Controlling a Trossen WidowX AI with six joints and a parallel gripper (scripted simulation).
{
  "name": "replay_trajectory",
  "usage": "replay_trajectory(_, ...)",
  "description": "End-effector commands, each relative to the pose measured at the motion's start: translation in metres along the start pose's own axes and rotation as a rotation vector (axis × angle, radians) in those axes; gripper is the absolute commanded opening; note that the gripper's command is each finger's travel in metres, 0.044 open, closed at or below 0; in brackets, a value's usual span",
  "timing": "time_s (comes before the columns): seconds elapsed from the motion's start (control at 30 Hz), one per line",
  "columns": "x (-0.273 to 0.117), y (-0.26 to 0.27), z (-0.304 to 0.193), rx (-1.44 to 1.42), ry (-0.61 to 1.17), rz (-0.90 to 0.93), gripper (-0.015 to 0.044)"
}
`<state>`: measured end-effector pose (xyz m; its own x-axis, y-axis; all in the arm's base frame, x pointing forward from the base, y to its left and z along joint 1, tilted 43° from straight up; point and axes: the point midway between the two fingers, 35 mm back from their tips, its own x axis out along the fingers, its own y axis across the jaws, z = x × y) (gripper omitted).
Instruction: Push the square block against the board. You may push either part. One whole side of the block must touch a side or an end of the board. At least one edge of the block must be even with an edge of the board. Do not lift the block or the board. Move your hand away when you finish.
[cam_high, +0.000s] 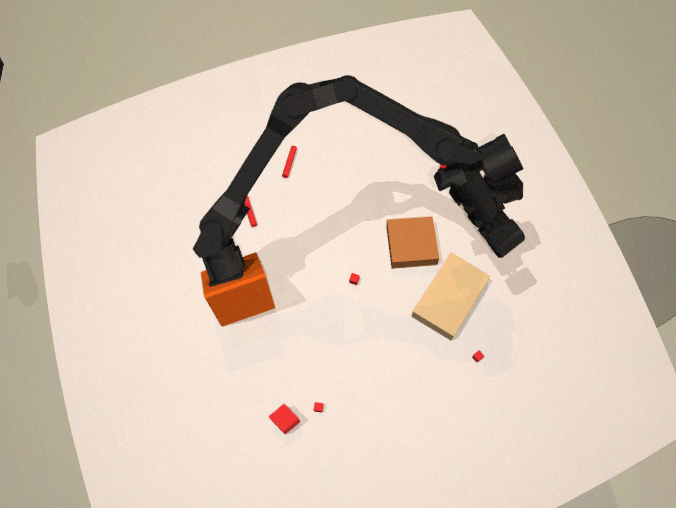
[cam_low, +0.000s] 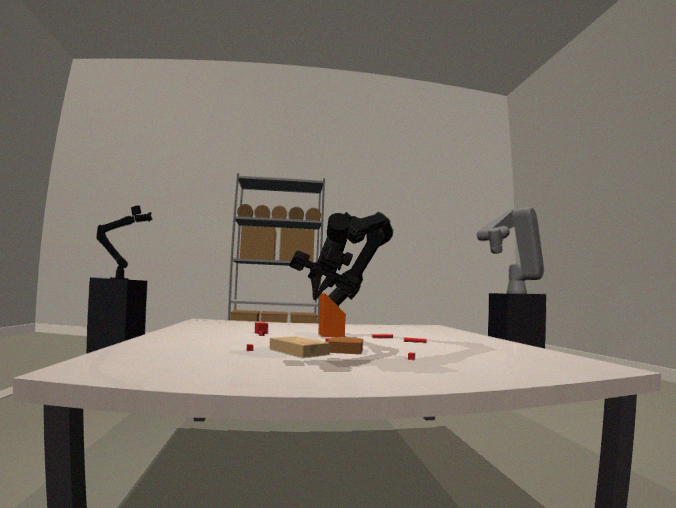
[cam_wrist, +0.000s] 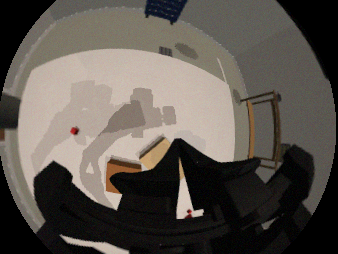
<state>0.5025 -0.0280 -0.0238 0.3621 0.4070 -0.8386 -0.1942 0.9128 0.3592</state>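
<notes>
The tool hangs above the surface, tips together, holding nothing. The square block lies flat — its side angled to the pale board just beside it, not squared against it. Near the block sits a small red cube — apart from both.

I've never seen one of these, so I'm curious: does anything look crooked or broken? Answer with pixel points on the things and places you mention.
Nothing looks broken. The tan board (cam_high: 451, 294) (cam_low: 297, 346) (cam_wrist: 156, 153) sits askew to the brown block (cam_high: 413, 240) (cam_low: 346, 345), which looks odd since their sides should meet flush.
</notes>
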Motion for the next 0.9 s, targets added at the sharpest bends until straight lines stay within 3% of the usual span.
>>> replay_trajectory(0.0, 0.015, 0.026, -0.013, 0.074, 0.104, 0.093, 0.0)
replay_trajectory(0.5, 0.033, 0.101, -0.054, 0.354, 0.443, 0.303, 0.0)
replay_trajectory(0.77, 0.035, 0.106, -0.056, 0.367, 0.458, 0.309, 0.0)
replay_trajectory(0.87, 0.07, 0.121, -0.07, 0.367, 0.459, 0.311, 0.0)
